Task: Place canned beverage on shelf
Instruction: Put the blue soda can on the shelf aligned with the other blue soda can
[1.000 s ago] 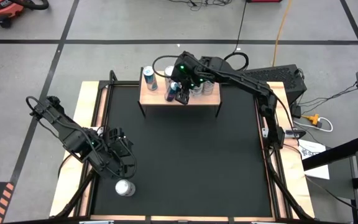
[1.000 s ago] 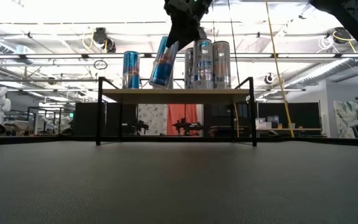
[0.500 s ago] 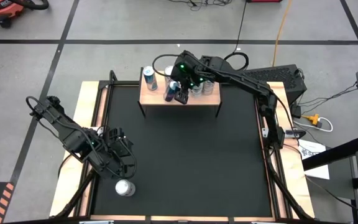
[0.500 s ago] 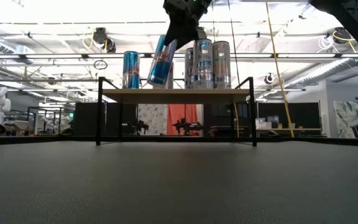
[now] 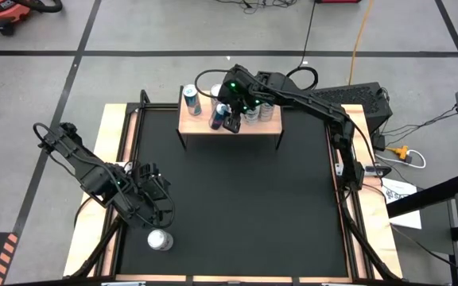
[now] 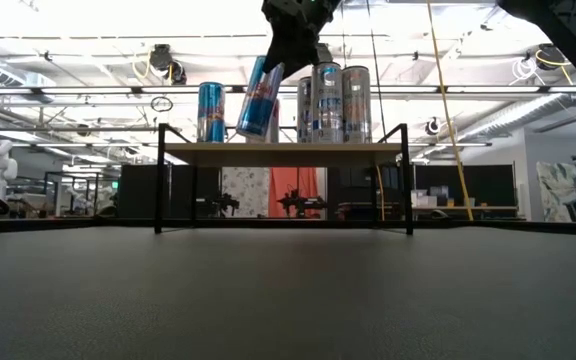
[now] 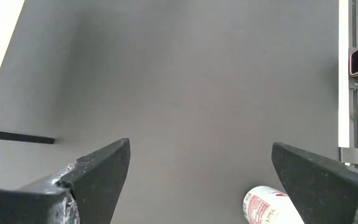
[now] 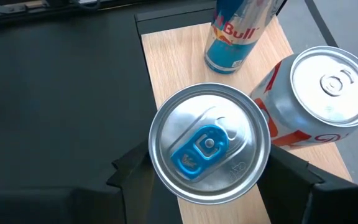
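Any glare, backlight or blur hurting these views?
Low view: bright ceiling lights behind the shelf backlight the tilted can. Right wrist view: sharp, soft sheen on the can lid. Left wrist view: the near fingers look sharp. High view: evenly lit.

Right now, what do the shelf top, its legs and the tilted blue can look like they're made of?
The shelf top looks like pale wood or wood-look laminate: matte, with fine grain lines. Its legs seem to be thin black metal rod, though painted, so hard to be sure. The tilted blue can looks like aluminium: a brushed, shiny silver lid with a blue pull tab.
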You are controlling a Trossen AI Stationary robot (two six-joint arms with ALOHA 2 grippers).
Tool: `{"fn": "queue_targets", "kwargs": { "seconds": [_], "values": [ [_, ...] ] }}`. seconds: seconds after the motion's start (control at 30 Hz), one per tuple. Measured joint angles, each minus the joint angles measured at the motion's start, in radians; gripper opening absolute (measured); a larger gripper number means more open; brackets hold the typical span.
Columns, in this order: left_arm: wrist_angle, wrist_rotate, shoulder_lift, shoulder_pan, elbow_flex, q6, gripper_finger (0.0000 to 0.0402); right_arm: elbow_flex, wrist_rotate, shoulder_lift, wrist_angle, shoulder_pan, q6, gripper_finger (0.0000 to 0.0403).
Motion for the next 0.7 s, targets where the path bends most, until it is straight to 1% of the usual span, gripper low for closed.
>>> {"fn": "queue_targets", "kwargs": {
  "seconds": [0.7],
  "values": [
    [0.000, 0.000, 0.000, 0.000, 0.000, 0.000, 0.0393, 0.000, 0.008, 0.028, 0.042, 0.000, -0.018, 0.0222]
  ]
}}
